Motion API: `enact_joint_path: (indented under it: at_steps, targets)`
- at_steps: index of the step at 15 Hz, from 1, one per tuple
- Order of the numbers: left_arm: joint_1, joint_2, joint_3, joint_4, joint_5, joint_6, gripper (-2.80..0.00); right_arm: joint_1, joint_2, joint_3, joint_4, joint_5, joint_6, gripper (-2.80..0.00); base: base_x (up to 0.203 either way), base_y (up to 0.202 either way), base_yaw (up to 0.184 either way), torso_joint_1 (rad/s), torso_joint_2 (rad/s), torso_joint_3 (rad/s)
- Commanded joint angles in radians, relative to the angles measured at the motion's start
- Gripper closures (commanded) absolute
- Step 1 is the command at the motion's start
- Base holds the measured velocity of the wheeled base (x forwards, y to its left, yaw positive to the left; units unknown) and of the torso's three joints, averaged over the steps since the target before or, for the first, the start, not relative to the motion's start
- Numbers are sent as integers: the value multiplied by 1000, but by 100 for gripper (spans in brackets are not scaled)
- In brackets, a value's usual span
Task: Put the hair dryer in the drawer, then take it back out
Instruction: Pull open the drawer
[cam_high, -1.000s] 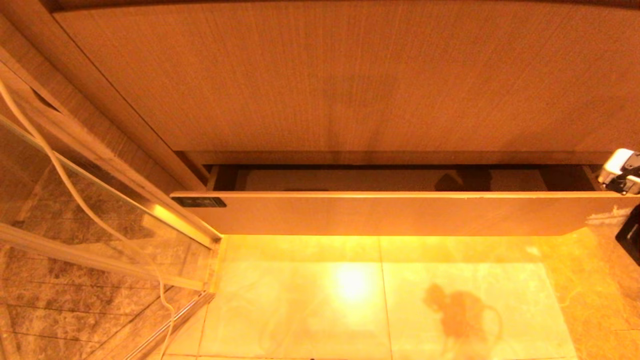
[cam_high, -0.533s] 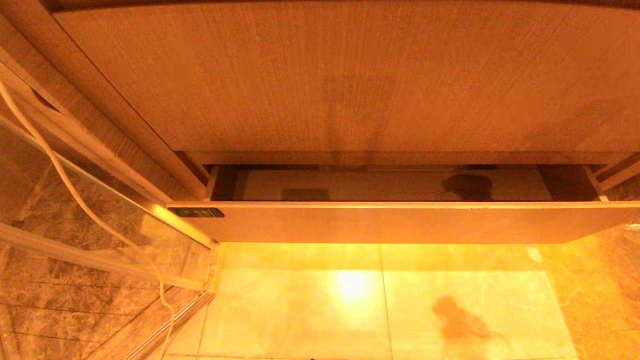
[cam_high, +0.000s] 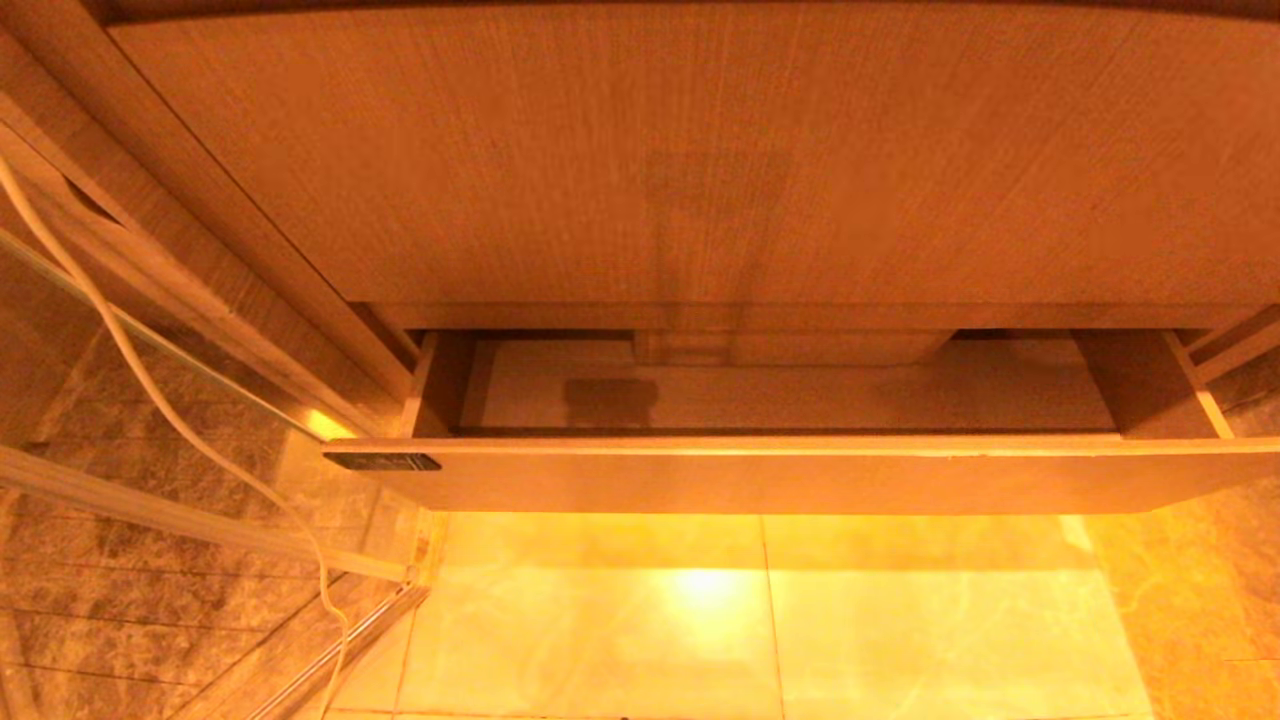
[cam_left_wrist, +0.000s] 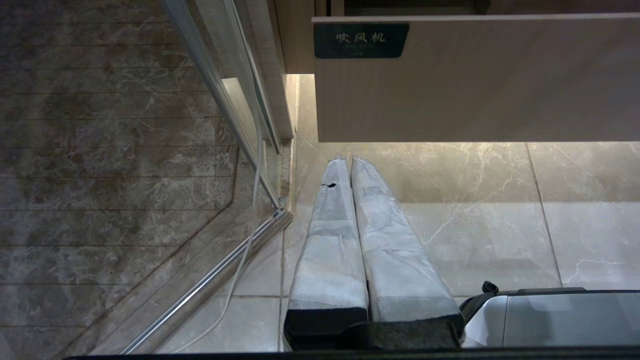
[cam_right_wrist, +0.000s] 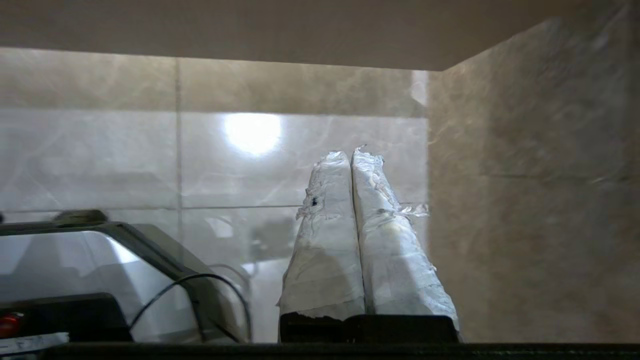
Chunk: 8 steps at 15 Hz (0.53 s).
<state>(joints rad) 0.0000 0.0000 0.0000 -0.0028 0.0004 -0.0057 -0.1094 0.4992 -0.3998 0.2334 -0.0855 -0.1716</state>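
The left gripper (cam_left_wrist: 350, 159) is hanging low over the floor tiles (cam_left_wrist: 490, 235), fingers pressed together and holding nothing. The right gripper (cam_right_wrist: 351, 151) is also closed and empty, pointing at the floor tiles in front of the drawer. Farther, the drawer (cam_high: 800, 478) is standing open under the cabinet (cam_high: 700, 150); I am seeing no hair dryer inside it.

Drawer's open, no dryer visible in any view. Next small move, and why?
Probably go look for the hair dryer. The drawer stands open and what shows of its inside is bare; both the right gripper and left gripper are shut and empty, low over the floor tiles. With nothing to grasp in view, neither should reach yet.
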Motion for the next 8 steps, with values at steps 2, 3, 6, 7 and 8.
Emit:
enact_joint_path:
  at_steps: [2, 3, 6, 7, 8]
  targets:
    - [0, 0, 0, 0, 0, 0, 0, 33, -226, 239, -131, 4, 47, 0, 0, 0, 0, 0, 0, 0]
    - [0, 1, 0, 0, 1, 0, 0, 38, -226, 328, -261, 10, 46, 0, 0, 0, 0, 0, 0, 0]
    - [0, 1, 0, 0, 1, 0, 0, 72, -284, 405, -328, 64, 37, 0, 0, 0, 0, 0, 0, 0]
    - [0, 0, 0, 0, 1, 0, 0, 86, -361, 400, -306, 76, 35, 0, 0, 0, 0, 0, 0, 0]
    - [0, 1, 0, 0, 1, 0, 0, 97, -427, 397, -290, 86, 42, 0, 0, 0, 0, 0, 0, 0]
